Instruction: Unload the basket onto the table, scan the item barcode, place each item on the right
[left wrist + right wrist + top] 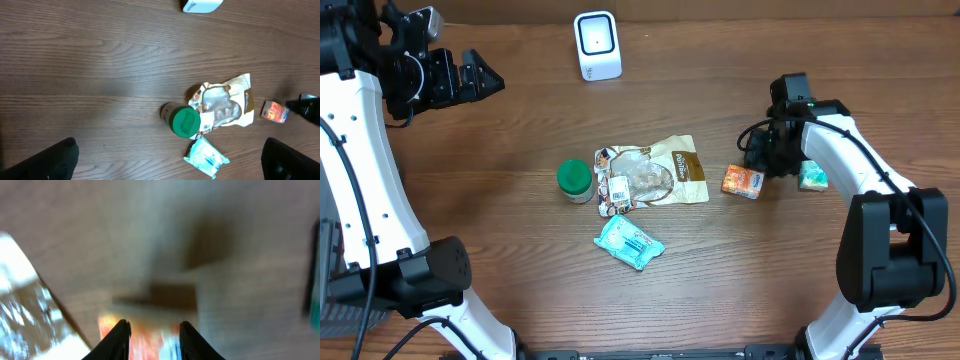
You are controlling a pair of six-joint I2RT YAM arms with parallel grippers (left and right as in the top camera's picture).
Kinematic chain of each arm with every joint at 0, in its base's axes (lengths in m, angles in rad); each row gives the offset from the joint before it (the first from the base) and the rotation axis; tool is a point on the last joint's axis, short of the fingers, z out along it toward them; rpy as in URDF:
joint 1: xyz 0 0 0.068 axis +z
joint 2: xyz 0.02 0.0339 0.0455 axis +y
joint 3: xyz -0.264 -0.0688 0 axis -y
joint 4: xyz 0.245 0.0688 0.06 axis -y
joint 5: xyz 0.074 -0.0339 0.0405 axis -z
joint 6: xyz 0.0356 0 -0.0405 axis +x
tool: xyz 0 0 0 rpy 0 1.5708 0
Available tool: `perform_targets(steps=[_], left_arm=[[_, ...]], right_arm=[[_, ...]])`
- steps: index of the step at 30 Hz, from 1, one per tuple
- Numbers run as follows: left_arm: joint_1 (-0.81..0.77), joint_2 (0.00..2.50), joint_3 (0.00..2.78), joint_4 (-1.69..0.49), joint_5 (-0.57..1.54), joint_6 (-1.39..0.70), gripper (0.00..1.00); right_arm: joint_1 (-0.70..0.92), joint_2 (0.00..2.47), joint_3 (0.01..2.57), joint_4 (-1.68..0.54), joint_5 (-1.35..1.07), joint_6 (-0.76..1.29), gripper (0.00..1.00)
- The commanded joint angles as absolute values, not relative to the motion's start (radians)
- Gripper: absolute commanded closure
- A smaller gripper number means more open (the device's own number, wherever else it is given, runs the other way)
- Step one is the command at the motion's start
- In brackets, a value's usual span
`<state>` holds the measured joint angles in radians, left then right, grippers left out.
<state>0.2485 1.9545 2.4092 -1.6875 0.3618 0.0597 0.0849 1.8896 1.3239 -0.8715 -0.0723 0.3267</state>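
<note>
One orange packet (742, 182) at right claw (154, 332), grip unclear; left claw (486, 77) wide, empty.

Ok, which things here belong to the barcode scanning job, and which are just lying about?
In the job: white scanner; orange packet, with the right claw at it.
Lying about, as far as this moment shows: green-lidded jar; brown-and-white pouch; blue packet; teal item beside the right arm.
</note>
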Motion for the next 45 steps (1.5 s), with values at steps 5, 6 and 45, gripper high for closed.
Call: perform_targets(steps=[5, 6, 45], left_arm=[[0.241, 1.946, 2.419, -1.689, 0.355, 0.079, 0.01], [0.241, 1.946, 2.419, -1.689, 0.355, 0.079, 0.0], [0.241, 1.946, 2.419, -1.689, 0.355, 0.079, 0.0]], right_arm=[[0.083, 1.883, 1.346, -0.781, -0.001, 0.344, 0.7], [0.083, 1.888, 1.346, -0.788, -0.001, 0.345, 0.7], [0.083, 1.638, 1.345, -1.135, -0.286, 0.12, 0.63]])
